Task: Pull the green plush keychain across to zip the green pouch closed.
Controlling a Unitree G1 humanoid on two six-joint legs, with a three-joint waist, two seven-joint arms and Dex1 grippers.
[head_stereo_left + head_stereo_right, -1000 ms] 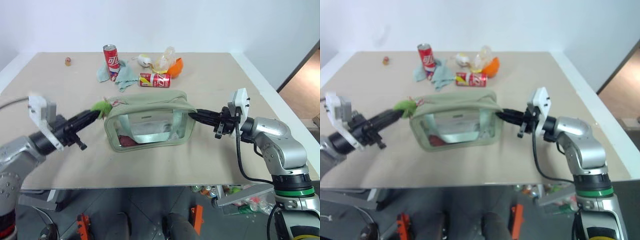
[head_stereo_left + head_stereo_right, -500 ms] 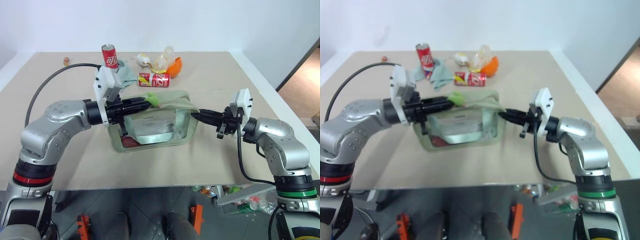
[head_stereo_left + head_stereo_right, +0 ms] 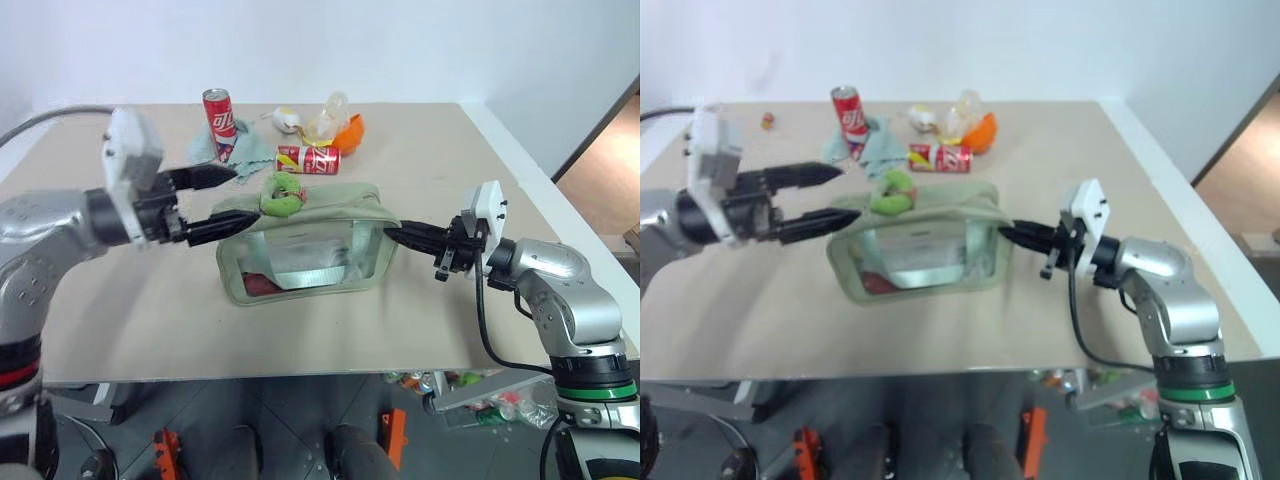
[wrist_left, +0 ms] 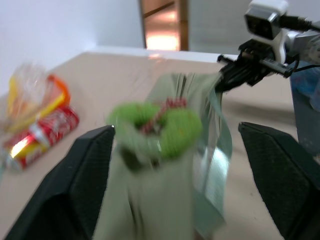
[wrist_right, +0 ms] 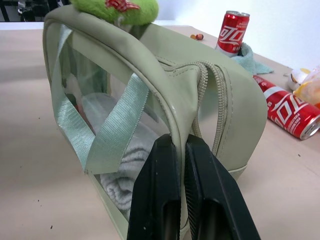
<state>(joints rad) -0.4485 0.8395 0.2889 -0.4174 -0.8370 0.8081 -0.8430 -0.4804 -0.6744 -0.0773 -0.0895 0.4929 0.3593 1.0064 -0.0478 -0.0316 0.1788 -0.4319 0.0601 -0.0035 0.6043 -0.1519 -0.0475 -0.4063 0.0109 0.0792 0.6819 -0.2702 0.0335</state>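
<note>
Left claw [image 3: 225, 195]: jaws stand wide apart, gripping nothing. The green plush keychain [image 3: 282, 194] lies just beyond its fingertips, free, on top of the green pouch [image 3: 300, 245], roughly a third of the way along the top from the pouch's left end.

Right claw [image 3: 395, 234]: jaws pinched together on the right end of the pouch, at the seam where the zipper tape ends.

Procedure for the step in hand, as judged from this position:
1. Keep the right claw clamped and steady; it anchors the pouch against the pull.
2. Bring the left claw around the keychain so both fingers straddle the plush, then close firmly.
3. Pull along the line of the zipper, low and parallel to the pouch top. An upward pull is likely to lift the pouch off the worktop [image 3: 420, 150] rather than run the slider.
4. The plush compresses; grip near the cord to limit slip.

Appearance: the keychain is a bright lime-green fuzzy ring with a reddish cord through it. The pouch is boxy, sage-green fabric, with clear side panels showing folded cloth inside, and a webbing strap looped across its front.
</note>
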